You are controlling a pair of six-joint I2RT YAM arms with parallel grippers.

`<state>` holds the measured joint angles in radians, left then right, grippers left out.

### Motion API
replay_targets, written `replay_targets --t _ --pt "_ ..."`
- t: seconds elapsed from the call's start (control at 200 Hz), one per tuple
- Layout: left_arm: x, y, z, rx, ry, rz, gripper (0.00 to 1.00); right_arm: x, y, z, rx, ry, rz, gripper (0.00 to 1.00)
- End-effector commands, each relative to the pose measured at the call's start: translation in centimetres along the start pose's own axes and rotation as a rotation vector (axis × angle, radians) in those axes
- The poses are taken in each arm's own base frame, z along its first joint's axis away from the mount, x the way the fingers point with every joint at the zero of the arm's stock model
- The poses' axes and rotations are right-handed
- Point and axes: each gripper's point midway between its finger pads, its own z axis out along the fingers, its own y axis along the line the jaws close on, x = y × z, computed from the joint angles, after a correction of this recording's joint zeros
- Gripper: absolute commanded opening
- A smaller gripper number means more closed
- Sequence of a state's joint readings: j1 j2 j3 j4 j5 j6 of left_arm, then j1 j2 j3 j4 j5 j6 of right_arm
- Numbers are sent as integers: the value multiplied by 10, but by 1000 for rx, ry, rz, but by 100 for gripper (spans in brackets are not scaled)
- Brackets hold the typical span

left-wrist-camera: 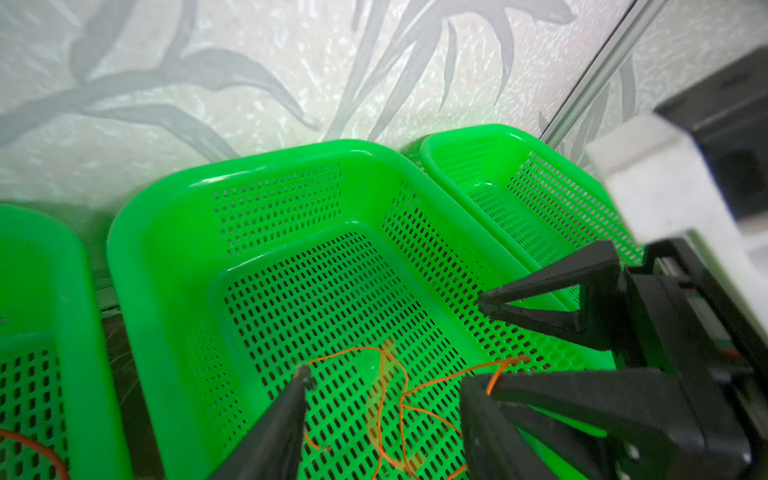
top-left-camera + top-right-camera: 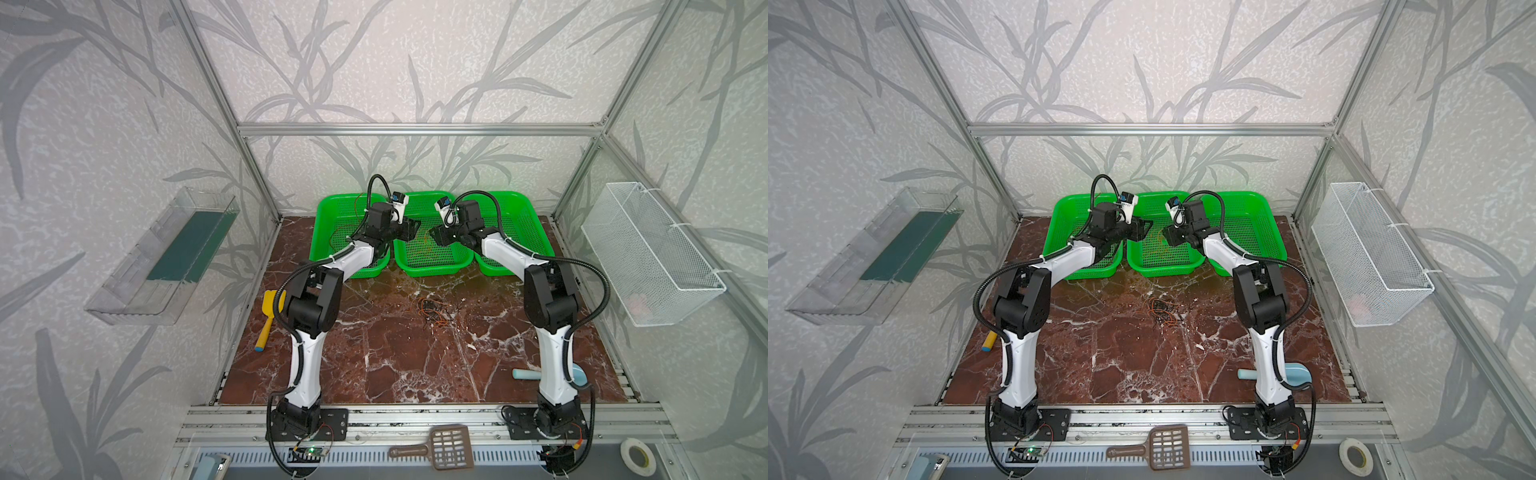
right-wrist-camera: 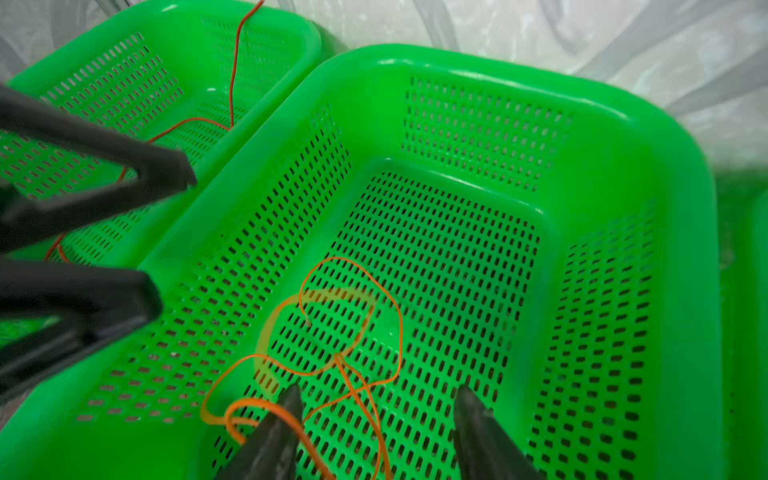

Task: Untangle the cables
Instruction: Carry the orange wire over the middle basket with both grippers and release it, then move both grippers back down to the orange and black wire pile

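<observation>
The tabletop (image 2: 395, 365) is a red-brown slab with white marble veining. Along its far edge three green perforated baskets stand side by side: the left basket (image 2: 332, 210), the middle basket (image 2: 432, 268) and the right basket (image 2: 530, 224). Near the middle of the slab lies a small tangle of thin cables (image 2: 434, 309), black and orange strands bunched together. A yellow scoop (image 2: 268, 316) with a blue handle tip lies at the left edge. A pale blue scoop (image 2: 525, 374), only partly in view, lies near the front right.

One cable (image 3: 401, 332) in middle basket (image 3: 498, 70)
</observation>
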<state>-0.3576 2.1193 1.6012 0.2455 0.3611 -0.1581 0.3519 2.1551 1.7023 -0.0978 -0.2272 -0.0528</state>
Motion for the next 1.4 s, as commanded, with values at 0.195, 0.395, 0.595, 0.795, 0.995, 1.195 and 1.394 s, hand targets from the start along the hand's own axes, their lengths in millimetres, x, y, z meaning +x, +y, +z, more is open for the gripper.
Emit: replay_targets --t 0.195,0.395,0.595,0.795,0.995,1.195,1.394 --pt "-42 -11 -51 -55 -19 52 95 -2 7 -60 28 92 54 68" --pt "-26 -29 -86 -86 37 109 95 5 19 -88 -2 100 99 72" --pt "14 -58 -116 -38 102 142 88 1 31 -110 -35 83 130 72" --pt "87 -98 -143 106 248 230 68 13 54 -141 -95 101 128 69" --pt "129 -137 -153 232 298 325 58 56 67 -164 -83 114 126 67" --pt "150 -161 -131 349 355 414 57 83 59 -177 -5 136 178 66" --pt "169 -167 -118 382 383 442 59 97 54 -194 52 100 199 65"
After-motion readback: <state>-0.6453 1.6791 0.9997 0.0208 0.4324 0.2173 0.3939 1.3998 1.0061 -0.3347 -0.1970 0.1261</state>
